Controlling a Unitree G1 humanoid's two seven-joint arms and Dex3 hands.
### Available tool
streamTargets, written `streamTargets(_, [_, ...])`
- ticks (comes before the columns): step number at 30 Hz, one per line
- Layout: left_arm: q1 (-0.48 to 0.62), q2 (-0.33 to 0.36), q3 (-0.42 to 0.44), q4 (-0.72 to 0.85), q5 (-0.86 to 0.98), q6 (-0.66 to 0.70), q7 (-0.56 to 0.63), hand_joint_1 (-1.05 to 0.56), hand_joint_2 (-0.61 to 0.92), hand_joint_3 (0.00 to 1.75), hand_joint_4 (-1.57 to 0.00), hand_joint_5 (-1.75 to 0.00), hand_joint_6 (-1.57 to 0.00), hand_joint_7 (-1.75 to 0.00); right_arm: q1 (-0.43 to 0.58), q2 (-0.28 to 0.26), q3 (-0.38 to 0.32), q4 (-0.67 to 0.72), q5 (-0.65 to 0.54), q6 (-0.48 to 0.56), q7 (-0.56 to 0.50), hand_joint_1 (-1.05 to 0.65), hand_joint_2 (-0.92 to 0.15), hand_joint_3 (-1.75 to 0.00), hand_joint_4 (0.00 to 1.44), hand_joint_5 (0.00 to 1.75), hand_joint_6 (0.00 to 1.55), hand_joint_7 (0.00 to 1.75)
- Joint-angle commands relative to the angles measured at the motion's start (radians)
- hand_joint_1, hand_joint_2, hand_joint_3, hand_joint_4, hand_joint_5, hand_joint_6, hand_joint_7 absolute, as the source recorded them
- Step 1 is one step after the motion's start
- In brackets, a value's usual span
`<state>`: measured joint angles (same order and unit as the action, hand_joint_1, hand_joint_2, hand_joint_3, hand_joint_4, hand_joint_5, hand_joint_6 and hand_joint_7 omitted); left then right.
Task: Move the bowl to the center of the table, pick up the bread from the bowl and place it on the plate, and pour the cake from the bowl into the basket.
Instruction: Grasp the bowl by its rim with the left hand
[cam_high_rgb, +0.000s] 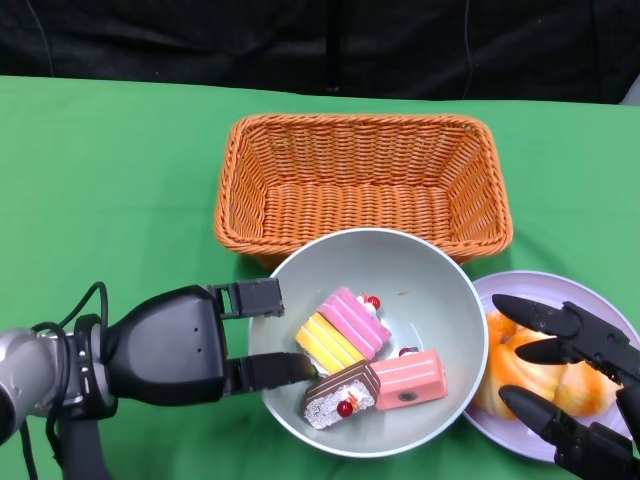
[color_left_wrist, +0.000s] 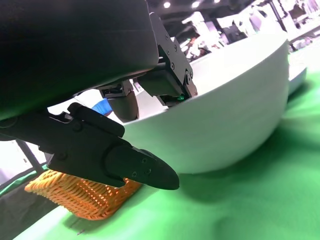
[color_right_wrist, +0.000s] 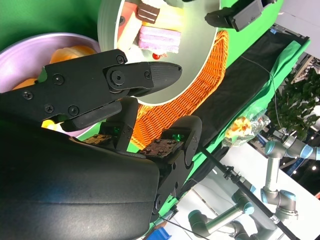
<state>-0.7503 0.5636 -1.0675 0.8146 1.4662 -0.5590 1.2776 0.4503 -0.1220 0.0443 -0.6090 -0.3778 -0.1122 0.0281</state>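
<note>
Head view: I am holding the left hand (cam_high_rgb: 185, 345) at the left rim of the bowl (cam_high_rgb: 420, 275), its fingers (cam_high_rgb: 255, 298) lying spread, one reaching over the rim by the yellow-and-pink cake (cam_high_rgb: 343, 330) and another resting at the rim lower down beside the chocolate cake (cam_high_rgb: 338, 395); whether they are actually clamping the wall I cannot tell. The bowl is sitting on the green table (cam_high_rgb: 110, 180), touching the front edge of the orange basket (cam_high_rgb: 365, 175) and just beside the plate (cam_high_rgb: 535, 288) (lilac, at the right). A pink cake (cam_high_rgb: 410, 378) is lying next to the chocolate one. The bread (cam_high_rgb: 525, 375) is resting on the plate, and the right hand (cam_high_rgb: 570, 385) is hovering over it with fingers apart, holding nothing. Left wrist view: the bowl's pale outer wall (color_left_wrist: 225, 125) is standing between the fingers (color_left_wrist: 150, 172).
</note>
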Motion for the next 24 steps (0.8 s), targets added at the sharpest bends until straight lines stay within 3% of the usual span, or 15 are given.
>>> streamTargets(1, [0.010, -0.002, 0.004, 0.017, -0.024, -0.011, -0.013, -0.36, 0.84, 0.00, -0.33, -1.21, -0.64, -0.41, 0.001, -0.002, -0.006, -0.015, 0.007, 0.005, 0.000, -0.40, -0.92, -0.29, 0.51, 0.86, 0.50, 0.39])
streamTargets(20, [-0.010, -0.111, -0.035, 0.160, -0.073, -0.050, -0.081, -0.40, 0.83, 0.00, -0.43, -1.13, -0.77, -0.29, 0.006, 0.006, -0.001, -0.018, 0.006, 0.009, -0.004, -0.40, -0.92, -0.28, 0.51, 0.86, 0.48, 0.41])
streamTargets(24, [-0.018, -0.125, -0.056, 0.187, -0.067, -0.077, -0.061, -0.37, 0.81, 0.00, -0.57, -1.24, -0.94, -0.32, 0.005, 0.007, -0.001, -0.017, 0.008, 0.009, -0.004, -0.40, -0.92, -0.28, 0.51, 0.86, 0.48, 0.42])
